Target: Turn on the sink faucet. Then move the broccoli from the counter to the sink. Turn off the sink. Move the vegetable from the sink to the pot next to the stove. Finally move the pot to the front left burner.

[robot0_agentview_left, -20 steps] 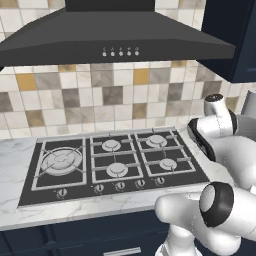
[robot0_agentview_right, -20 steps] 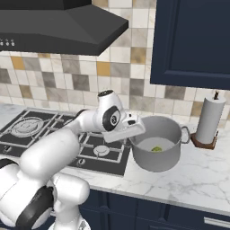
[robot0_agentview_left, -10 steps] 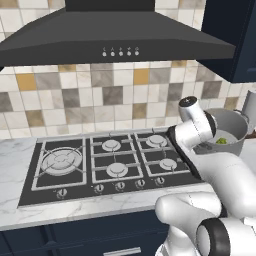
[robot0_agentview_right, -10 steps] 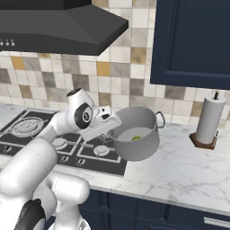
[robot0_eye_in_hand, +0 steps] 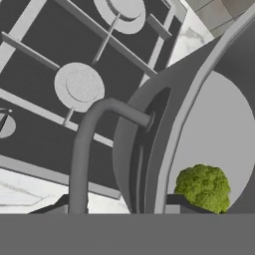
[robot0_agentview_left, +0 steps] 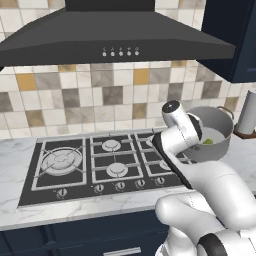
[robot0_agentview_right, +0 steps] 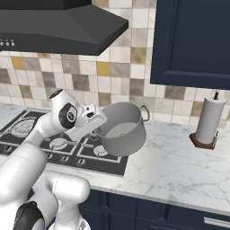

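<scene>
My gripper (robot0_agentview_right: 99, 130) is closed around the left rim of the silver-grey pot (robot0_agentview_right: 121, 134) and its loop handle (robot0_eye_in_hand: 94, 129) together. The pot (robot0_agentview_left: 212, 131) hangs tilted in the air over the right edge of the black stove (robot0_agentview_left: 100, 160). Inside it the green broccoli (robot0_eye_in_hand: 203, 187) lies on the bottom, a small green spot (robot0_agentview_left: 208, 141) from the left base view. In the hand view the pot wall (robot0_eye_in_hand: 164, 124) runs between my fingertips, with small burners below. The large front left burner (robot0_agentview_left: 61, 161) sits bare at the stove's far left (robot0_agentview_right: 20, 127).
White marble counter (robot0_agentview_right: 179, 157) stretches right of the stove to a paper towel roll (robot0_agentview_right: 209, 119) on a wooden stand. A dark range hood (robot0_agentview_left: 115, 45) hangs over the stove, and a blue wall cabinet (robot0_agentview_right: 193, 40) over the counter.
The arm has carried the pot, with the broccoli in it, up off the counter and leftward to the stove's right edge.
</scene>
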Robot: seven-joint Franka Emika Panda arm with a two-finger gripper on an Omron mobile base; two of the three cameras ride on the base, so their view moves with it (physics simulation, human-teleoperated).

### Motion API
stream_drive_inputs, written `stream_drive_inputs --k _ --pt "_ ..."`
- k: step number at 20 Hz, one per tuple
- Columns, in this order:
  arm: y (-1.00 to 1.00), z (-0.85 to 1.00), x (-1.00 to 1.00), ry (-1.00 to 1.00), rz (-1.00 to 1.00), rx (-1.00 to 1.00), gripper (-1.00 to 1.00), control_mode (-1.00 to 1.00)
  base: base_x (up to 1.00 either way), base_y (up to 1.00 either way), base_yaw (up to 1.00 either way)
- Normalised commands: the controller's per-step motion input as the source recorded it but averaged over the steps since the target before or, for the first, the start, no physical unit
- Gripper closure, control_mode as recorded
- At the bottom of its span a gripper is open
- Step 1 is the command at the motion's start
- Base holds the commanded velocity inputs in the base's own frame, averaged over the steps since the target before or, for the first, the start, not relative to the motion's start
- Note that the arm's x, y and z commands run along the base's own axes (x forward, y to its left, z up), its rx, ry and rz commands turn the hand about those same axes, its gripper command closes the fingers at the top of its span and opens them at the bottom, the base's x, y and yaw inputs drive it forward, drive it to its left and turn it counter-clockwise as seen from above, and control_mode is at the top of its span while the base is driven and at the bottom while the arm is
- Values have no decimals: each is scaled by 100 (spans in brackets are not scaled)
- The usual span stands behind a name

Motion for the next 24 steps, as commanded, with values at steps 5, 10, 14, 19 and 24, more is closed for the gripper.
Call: stream_drive_inputs --k 5,10,14,19,24 --pt "-2 4 2 0 0 0 100 -100 0 0 0" --pt "1 22 4 0 3 3 100 -100 0 0 0" --pt "1 25 8 0 2 2 100 -100 0 0 0" --pt "8 27 5 0 1 2 100 -100 0 0 0" --pt "14 15 12 5 4 4 100 -100 0 0 0"
